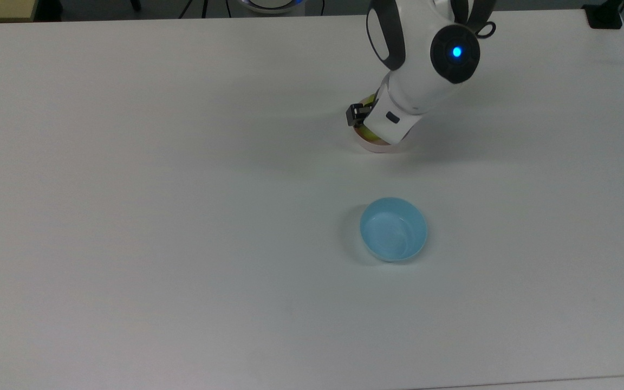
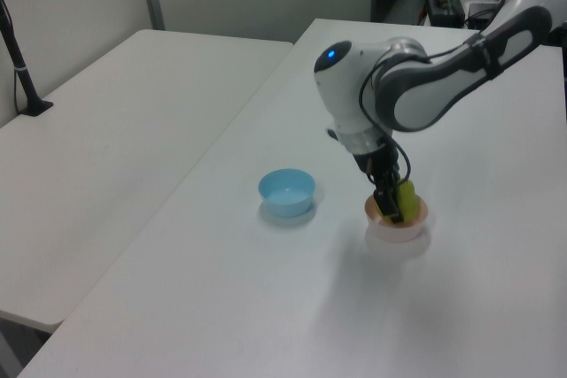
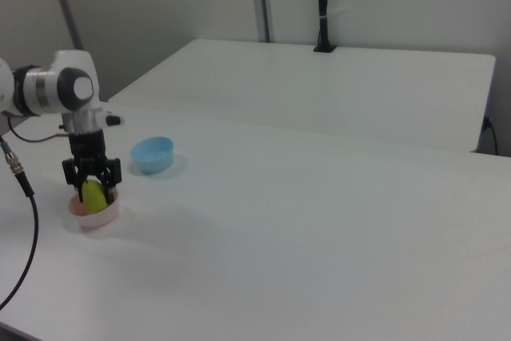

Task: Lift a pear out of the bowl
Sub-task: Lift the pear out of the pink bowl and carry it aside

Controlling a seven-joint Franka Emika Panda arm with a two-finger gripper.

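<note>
From the top view, the arm (image 1: 426, 59) leans over the pink bowl (image 1: 369, 143) near the far side of the white table (image 1: 182, 216), covering most of it; a sliver of yellow-green pear (image 1: 363, 131) peeks out at the bowl's near-left rim, beside the black gripper (image 1: 356, 114) part that sticks out toward the top view's left. The blue bowl (image 1: 393, 228) sits well apart from the pink one, closer to the near edge, with nothing in it. In the left view, the gripper (image 2: 390, 205) points down into the pink bowl (image 2: 399, 226), and the pear (image 2: 406, 199) stands upright in the bowl, pressed against a black finger (image 2: 384, 204); the blue bowl (image 2: 287, 192) lies to the left view's left. In the right view, the gripper (image 3: 93, 183) straddles the pear (image 3: 94, 196) with 2 fingers set narrowly apart, 1 on each side and touching it, so the claw looks closed on the fruit. The pear's base is down inside the pink bowl (image 3: 94, 212). The blue bowl (image 3: 152, 154) rests beyond, to the right view's right.
</note>
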